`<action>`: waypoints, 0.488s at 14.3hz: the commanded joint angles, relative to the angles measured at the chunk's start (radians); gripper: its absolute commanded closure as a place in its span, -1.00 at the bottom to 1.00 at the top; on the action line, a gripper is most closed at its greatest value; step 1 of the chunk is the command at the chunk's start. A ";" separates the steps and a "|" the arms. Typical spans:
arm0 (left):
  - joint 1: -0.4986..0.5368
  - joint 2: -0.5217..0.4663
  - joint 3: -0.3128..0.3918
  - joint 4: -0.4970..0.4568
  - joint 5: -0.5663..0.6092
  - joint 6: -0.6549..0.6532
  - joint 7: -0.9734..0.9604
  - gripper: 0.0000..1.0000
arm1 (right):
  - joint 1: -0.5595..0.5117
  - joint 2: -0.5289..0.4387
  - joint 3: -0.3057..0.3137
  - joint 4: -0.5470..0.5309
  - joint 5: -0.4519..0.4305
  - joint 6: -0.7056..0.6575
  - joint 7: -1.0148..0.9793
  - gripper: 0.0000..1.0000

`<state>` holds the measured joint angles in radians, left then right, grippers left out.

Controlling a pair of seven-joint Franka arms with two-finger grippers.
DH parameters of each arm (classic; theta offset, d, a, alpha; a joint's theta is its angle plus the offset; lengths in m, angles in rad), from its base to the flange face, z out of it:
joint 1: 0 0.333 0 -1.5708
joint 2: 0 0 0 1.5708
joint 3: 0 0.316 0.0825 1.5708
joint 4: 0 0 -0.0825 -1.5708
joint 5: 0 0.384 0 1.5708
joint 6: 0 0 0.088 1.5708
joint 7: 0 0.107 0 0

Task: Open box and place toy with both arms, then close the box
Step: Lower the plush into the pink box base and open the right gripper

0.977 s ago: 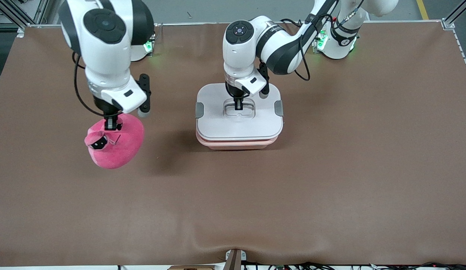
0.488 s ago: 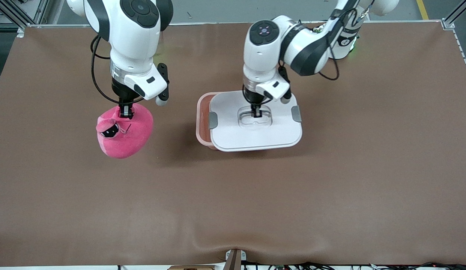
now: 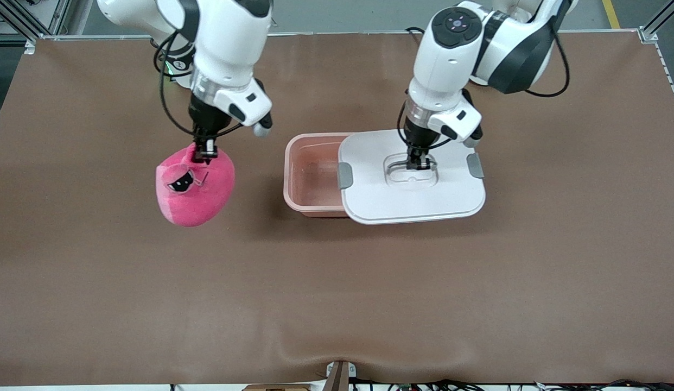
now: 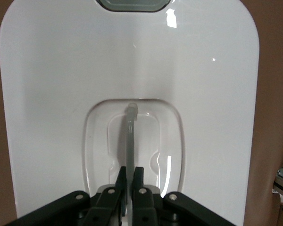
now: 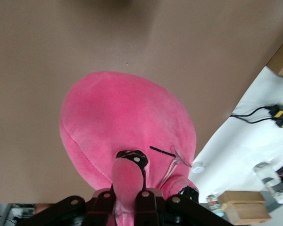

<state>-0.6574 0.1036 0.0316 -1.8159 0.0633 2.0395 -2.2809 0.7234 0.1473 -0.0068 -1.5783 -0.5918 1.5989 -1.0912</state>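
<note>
Centre right: left hand pinching lid handle, uncovering box; centre left: right hand clamping toy aloft for insertion.

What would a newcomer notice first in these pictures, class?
The bright pink toy dangles from the right hand, shut on it above the table toward the right arm's end. Beside it sits the open pink box, its white lid held partly over it by the left hand.
</note>
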 commanded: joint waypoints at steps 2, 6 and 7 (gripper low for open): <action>0.080 -0.090 -0.013 -0.071 0.020 -0.013 0.125 1.00 | 0.142 0.038 -0.009 0.021 -0.062 -0.019 -0.009 1.00; 0.183 -0.130 -0.015 -0.089 0.009 -0.030 0.274 1.00 | 0.174 0.057 -0.009 0.021 -0.065 -0.017 -0.100 1.00; 0.200 -0.134 -0.015 -0.089 0.007 -0.032 0.303 1.00 | 0.183 0.066 -0.007 0.021 -0.065 -0.017 -0.127 1.00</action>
<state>-0.4908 0.0126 0.0310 -1.8757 0.0642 2.0171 -2.0243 0.8902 0.1942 -0.0057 -1.5786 -0.6295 1.5934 -1.1532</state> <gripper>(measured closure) 0.930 0.868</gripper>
